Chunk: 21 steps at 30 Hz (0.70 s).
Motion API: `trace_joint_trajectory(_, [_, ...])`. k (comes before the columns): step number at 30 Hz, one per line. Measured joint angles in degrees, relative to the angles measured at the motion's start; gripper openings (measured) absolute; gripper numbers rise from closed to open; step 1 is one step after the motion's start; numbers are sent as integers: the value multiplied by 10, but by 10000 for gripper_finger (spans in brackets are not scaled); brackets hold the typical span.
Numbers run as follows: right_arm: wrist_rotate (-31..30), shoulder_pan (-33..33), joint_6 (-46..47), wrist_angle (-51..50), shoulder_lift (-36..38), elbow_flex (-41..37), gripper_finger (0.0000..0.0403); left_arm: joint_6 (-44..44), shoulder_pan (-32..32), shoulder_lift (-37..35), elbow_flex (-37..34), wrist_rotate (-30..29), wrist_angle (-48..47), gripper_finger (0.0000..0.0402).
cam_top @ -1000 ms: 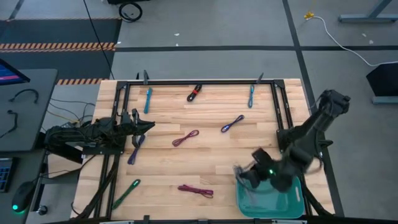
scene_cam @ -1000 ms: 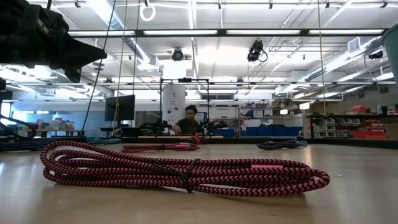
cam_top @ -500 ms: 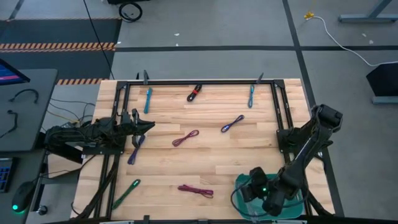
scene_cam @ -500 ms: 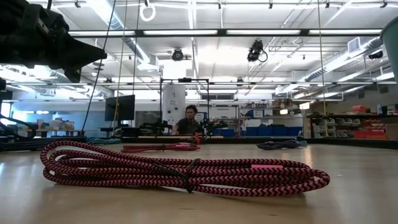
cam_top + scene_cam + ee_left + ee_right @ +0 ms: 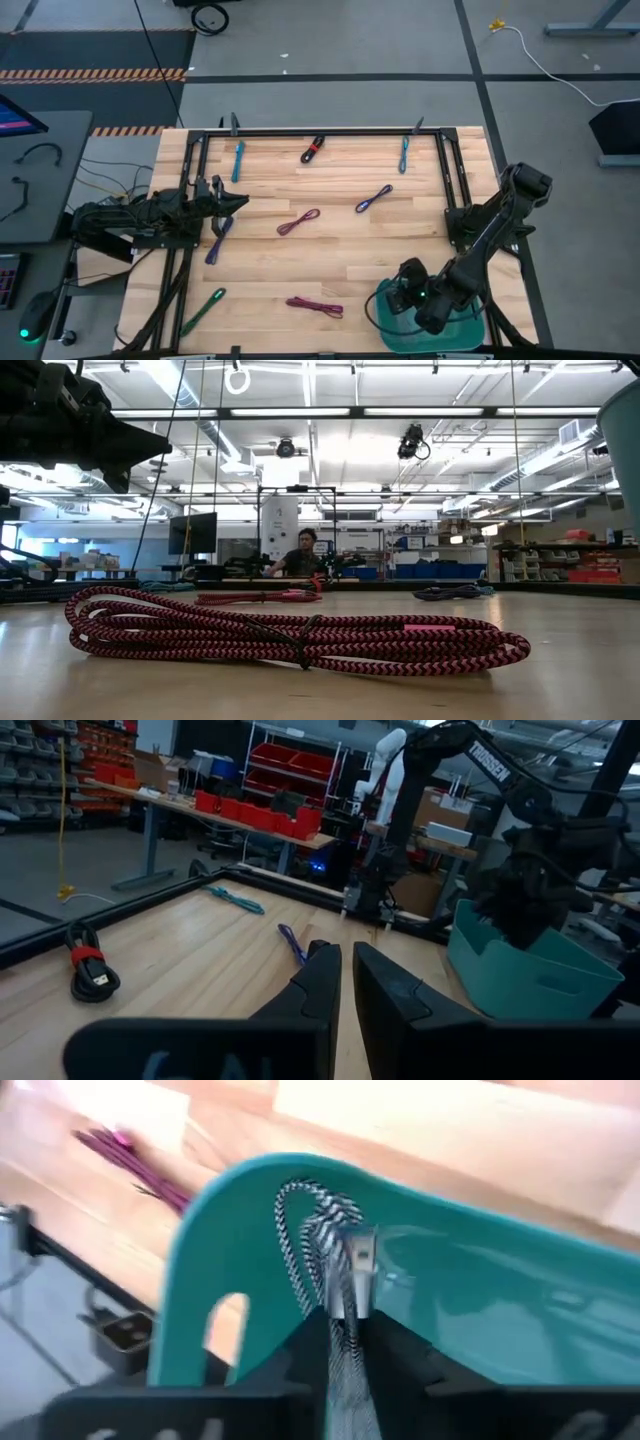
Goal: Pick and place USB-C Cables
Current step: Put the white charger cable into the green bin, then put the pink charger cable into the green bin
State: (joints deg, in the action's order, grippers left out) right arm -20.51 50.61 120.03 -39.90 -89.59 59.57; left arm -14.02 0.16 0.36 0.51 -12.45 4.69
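My right gripper [image 5: 345, 1330] is starting to let go of a black-and-white braided cable [image 5: 325, 1230], its metal plug standing just above my fingertips, held over the open teal bin [image 5: 200, 1250]. Only my right wrist view shows that grip. From above, my right gripper [image 5: 408, 290] merely hangs over the teal bin [image 5: 470, 330] at the table's five o'clock corner, and the cable cannot be made out.

My left gripper [image 5: 345, 975] waits at nine o'clock, its fingers nearly together with a thin gap and nothing between them.

The high view lays out the rest: a magenta cable [image 5: 314, 307] at six o'clock, just beside the bin, a green one [image 5: 203, 309] at seven, a purple one [image 5: 217, 240] by my left gripper [image 5: 232, 204], a magenta one [image 5: 298, 222] at centre, another purple [image 5: 373, 198] toward one o'clock, then teal [image 5: 238, 160], red-black [image 5: 313, 149] and teal [image 5: 404, 154] along the far edge.

The low view puts the near magenta cable [image 5: 290, 630] large in front on the pale wooden tabletop [image 5: 560, 680]. Beyond lies a workshop where a person [image 5: 303, 555] sits at a bench.
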Motion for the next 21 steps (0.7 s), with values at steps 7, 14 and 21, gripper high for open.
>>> trace_joint_trajectory(7, [86, -21, -73, -28, 31, 0, 155, -3, 0, 0, 0, 0, 1, 30])
trace_joint_trajectory(14, [234, -88, -128, 71, 88, 0, 160, -27, 0, 0, 0, 0, 3, 37])
trace_joint_trajectory(21, [263, -182, -194, 255, 137, 1, 149, -113, 0, 0, 0, 0, 51, 35])
